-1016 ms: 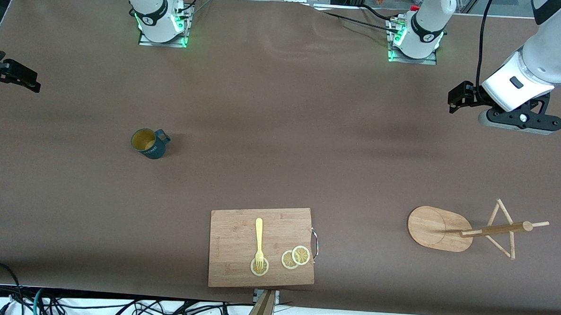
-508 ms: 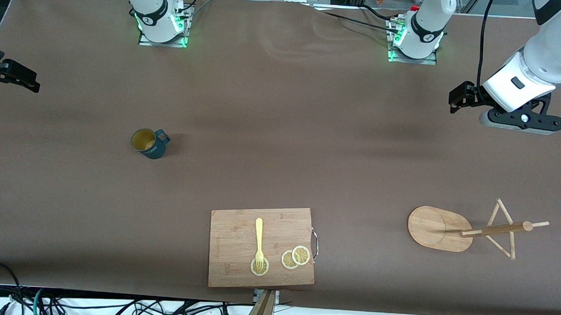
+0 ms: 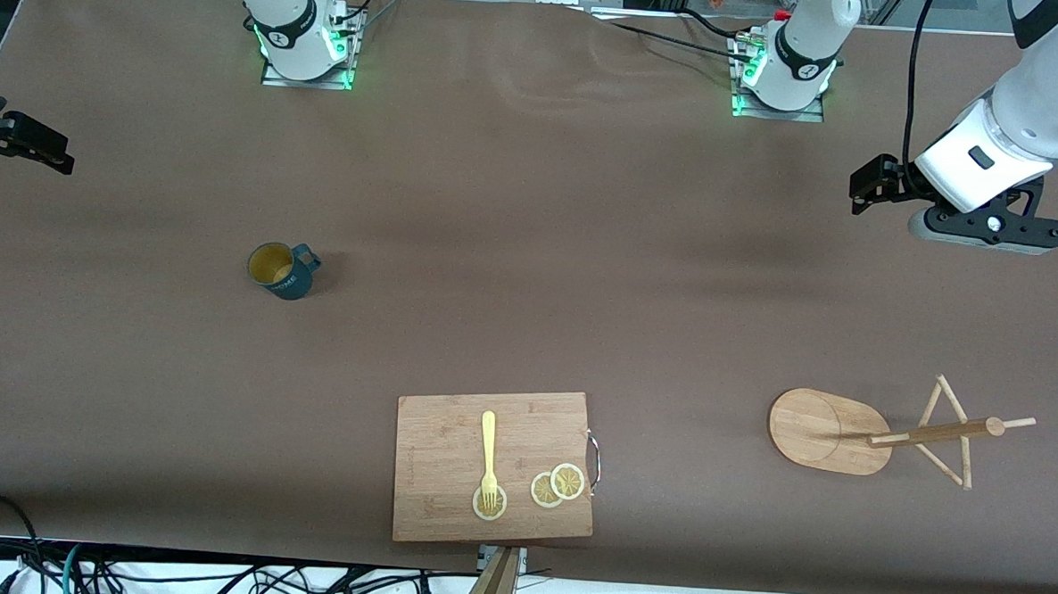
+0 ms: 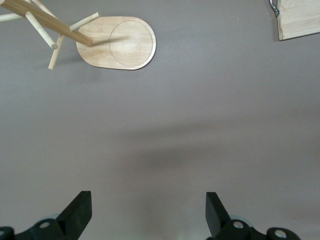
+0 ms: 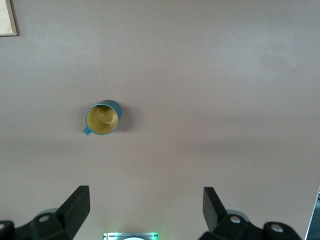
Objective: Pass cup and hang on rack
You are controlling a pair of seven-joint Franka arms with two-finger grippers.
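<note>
Only wrist views show both grippers [image 4: 145,215] [image 5: 145,212] spread.

A brown cloth-covered table [image 3: 533,208] carries a small dark teal cup [image 3: 282,271] standing upright toward the right arm's end, a rectangular wooden cutting board [image 3: 449,499] at its near edge, and a light wooden rack [image 3: 831,432] toward the left arm's end.

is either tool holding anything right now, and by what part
Nothing is held. The left tool and right tool are both open and empty; the cup stands untouched on the table.
</note>
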